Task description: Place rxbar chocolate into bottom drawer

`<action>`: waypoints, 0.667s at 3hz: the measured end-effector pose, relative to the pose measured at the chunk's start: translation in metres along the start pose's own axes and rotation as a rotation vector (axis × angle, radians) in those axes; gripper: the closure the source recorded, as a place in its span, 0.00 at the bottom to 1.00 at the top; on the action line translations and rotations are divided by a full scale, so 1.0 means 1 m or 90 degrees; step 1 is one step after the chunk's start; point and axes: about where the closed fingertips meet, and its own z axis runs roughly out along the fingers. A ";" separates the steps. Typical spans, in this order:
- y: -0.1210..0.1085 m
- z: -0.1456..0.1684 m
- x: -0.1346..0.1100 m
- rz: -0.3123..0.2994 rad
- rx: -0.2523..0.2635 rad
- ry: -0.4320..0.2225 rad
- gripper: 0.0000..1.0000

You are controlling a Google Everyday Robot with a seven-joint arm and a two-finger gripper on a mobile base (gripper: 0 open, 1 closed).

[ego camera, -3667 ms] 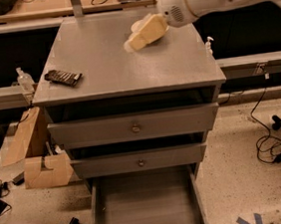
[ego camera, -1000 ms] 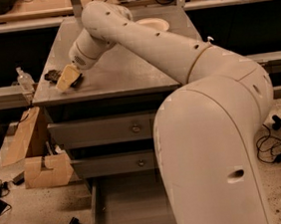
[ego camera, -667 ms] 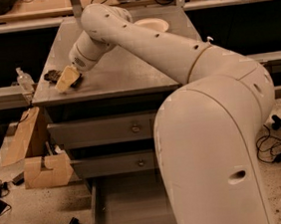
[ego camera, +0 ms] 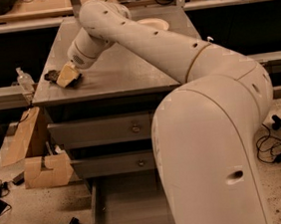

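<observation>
The rxbar chocolate (ego camera: 52, 75) lies near the left edge of the grey cabinet top (ego camera: 121, 76); its dark left and right ends show past the gripper. My gripper (ego camera: 68, 75) is down on the bar, its tan fingers covering most of it. The bottom drawer (ego camera: 126, 210) stands pulled open below the cabinet, its flat grey floor showing; my arm hides its right part.
A white bowl (ego camera: 152, 23) sits at the back of the cabinet top. Two shut drawer fronts with round knobs (ego camera: 135, 128) are above the open drawer. Cardboard pieces (ego camera: 44, 169) and a clear bottle (ego camera: 24, 78) stand left of the cabinet. Cables lie on the floor.
The arm swung from the right back of the cabinet top to the left edge and came down on the bar. In the last second it has barely moved.
</observation>
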 end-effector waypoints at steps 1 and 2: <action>0.000 -0.001 -0.001 0.000 0.000 0.000 1.00; 0.000 -0.001 -0.001 0.000 0.000 0.000 1.00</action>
